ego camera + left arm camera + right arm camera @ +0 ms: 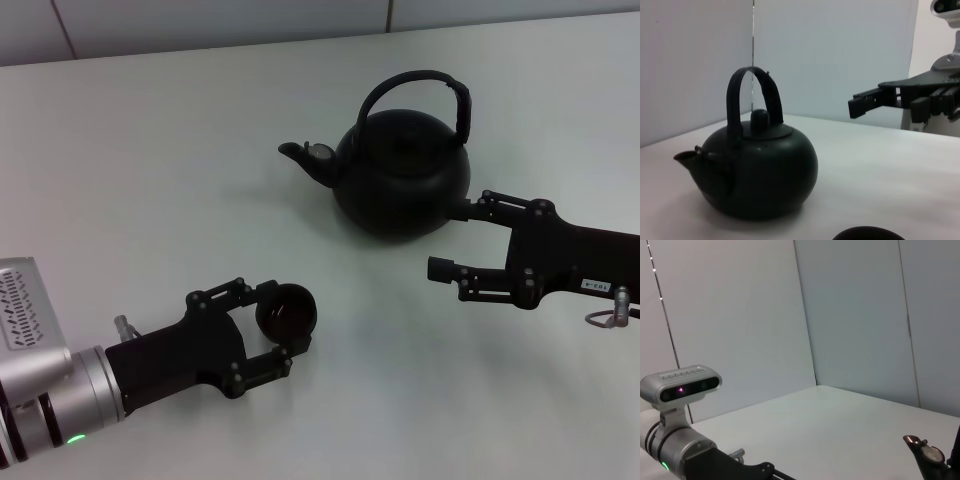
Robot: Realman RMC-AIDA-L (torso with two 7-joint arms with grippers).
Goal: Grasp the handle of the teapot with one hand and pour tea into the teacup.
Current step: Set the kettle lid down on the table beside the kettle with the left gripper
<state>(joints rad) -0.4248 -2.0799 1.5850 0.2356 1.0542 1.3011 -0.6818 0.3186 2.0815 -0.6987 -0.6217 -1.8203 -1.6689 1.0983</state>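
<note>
The matte black teapot (400, 175) stands upright at the table's middle right, its spout (305, 155) pointing to my left and its arched handle (420, 88) standing up over the lid. The small black teacup (288, 310) sits between the fingertips of my left gripper (288, 322), which is closed on the cup with its fingers on either side. My right gripper (455, 238) is open, raised beside the teapot's right side and below the handle. The left wrist view shows the teapot (757, 170), its handle (752, 95), the cup's rim (867, 233) and the right gripper (890, 102).
The white table (180, 170) carries only the teapot and the cup. Pale wall panels (855, 315) stand behind it. The right wrist view shows the teapot's spout tip (925, 455) and my left arm's wrist camera (680, 385).
</note>
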